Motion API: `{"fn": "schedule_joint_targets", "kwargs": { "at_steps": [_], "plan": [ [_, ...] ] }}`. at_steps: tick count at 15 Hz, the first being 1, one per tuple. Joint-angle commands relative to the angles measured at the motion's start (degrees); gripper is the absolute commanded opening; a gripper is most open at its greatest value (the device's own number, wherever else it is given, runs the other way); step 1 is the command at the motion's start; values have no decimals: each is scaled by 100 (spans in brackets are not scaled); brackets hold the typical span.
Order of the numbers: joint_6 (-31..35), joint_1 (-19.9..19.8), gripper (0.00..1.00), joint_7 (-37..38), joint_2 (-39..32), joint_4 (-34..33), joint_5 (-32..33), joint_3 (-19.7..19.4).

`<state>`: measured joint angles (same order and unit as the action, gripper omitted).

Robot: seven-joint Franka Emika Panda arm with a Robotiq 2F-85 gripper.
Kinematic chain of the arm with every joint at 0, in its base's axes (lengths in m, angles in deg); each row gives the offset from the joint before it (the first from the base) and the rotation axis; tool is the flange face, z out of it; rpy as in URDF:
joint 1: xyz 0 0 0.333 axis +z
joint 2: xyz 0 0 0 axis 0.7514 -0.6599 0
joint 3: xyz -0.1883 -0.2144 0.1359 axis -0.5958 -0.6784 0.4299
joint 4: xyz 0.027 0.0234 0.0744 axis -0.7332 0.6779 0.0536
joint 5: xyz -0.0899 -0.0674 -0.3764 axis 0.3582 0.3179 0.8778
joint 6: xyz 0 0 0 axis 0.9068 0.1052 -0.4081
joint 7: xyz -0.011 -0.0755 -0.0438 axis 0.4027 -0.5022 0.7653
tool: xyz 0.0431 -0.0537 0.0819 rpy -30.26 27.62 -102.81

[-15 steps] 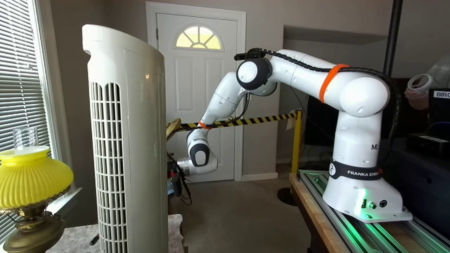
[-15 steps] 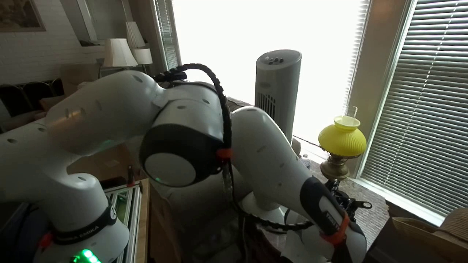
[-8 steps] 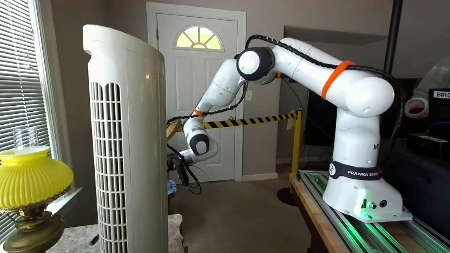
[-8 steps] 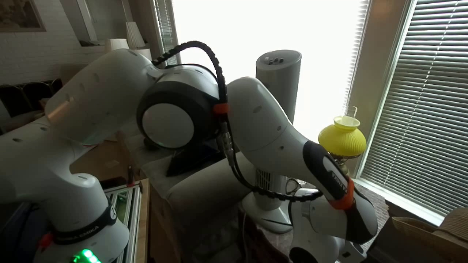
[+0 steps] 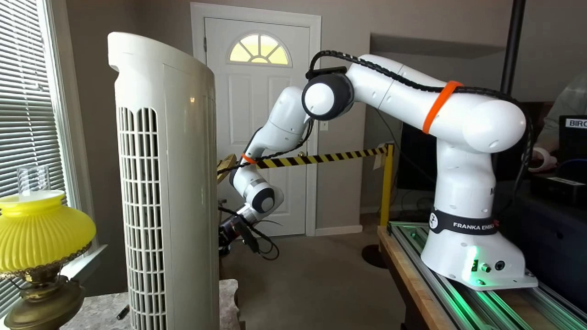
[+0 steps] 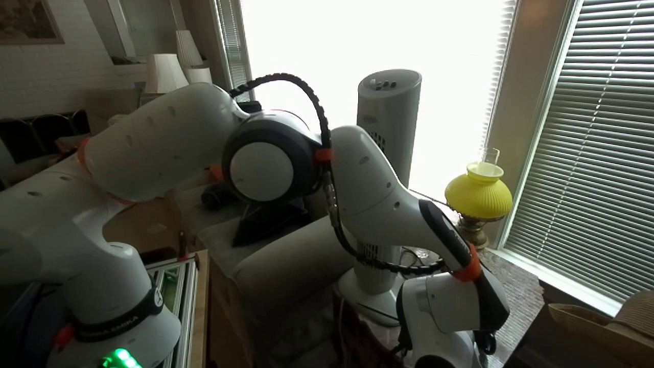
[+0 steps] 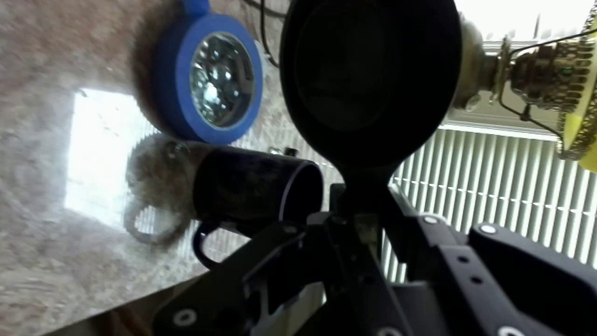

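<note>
With the pincer point(image 7: 366, 196), pinching a black scoop point(image 7: 368, 70) snugly by its thin neck. Maybe a ladle, maybe a little pan; too dark to tell which. Up at the top of the wrist view, with its big round end out past the pincer. Cannot tell if touching the table point(image 7: 37, 261) or held above it.

Near the scoop in the wrist view, a fat, round blue thing with a glassy middle on the shiny, speckled table. Just beside the blue thing, a dark mug point(image 7: 247, 186), upright, with a loop for a handle. Cannot tell if touching the blue thing. Behind the scoop, part of a lamp point(image 7: 536, 77) with a brassy bottom and a bright yellow shade.

In both exterior views, a tall pale fan point(image 5: 190, 183) with slots in its front, apart from the lamp. In an exterior view, the white arm point(image 5: 390, 96), aglow with green at its foot and partly hidden at its far end behind that fan. Farther back there, a white door point(image 5: 257, 110) with a curved little window, and a yellow-and-black striped band point(image 5: 328, 158) stretched to a yellow post point(image 5: 386, 192). Off to the side in both exterior views, window blinds point(image 6: 587, 153) with thin slats.
</note>
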<state>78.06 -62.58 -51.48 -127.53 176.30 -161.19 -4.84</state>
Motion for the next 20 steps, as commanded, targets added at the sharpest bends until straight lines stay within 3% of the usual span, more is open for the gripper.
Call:
{"fn": "schedule_joint_targets", "kwargs": {
  "at_steps": [1, 7, 10, 14, 19, 20],
  "plan": [
    [41, 112, 6, 1388, -545, -483, 826, -264],
    [212, 93, 6, 3063, -1049, -1104, 1963, -413],
    [699, 185, 6, 3769, -1226, -1429, 2515, -442],
    [1205, 254, 6, 4767, -1468, -1808, 3489, -406],
    [1357, 192, 6, 5718, -1721, -2152, 4641, -297],
    [1335, 177, 19, 5871, -1752, -2202, 4851, -285]
  ]
}}
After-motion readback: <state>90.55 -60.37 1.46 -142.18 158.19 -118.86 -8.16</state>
